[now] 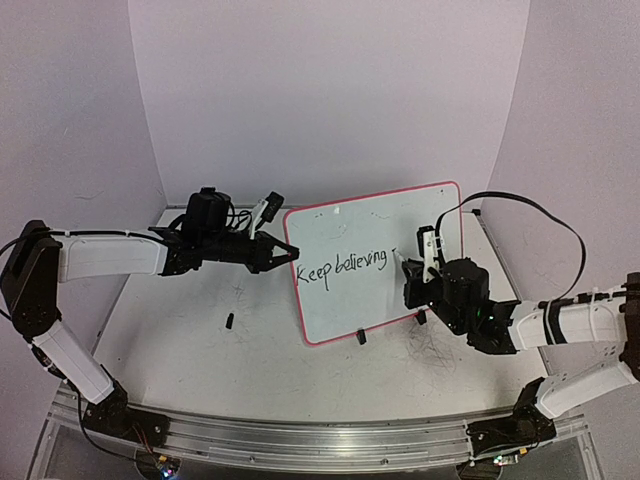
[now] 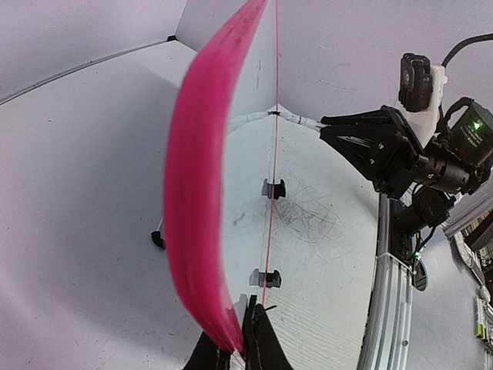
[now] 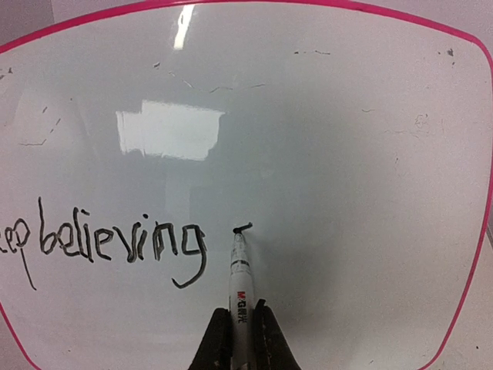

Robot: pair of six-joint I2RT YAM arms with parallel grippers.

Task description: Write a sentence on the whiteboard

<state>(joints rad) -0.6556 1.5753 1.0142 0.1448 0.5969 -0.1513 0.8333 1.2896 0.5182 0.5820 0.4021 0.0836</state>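
The whiteboard stands tilted on its long edge, white with a pink rim. The sentence on it reads "Keep believing" in black, and "believing" shows in the right wrist view. A short fresh stroke follows the last word. My left gripper is shut on the board's left rim. My right gripper is shut on a white marker, whose black tip touches the board at that stroke. The fingertips clamp the marker's barrel.
Two black clips sit at the board's lower edge. Another small black clip lies on the tabletop left of the board. Grey scribbles mark the table near my right arm. A metal rail runs along the near edge.
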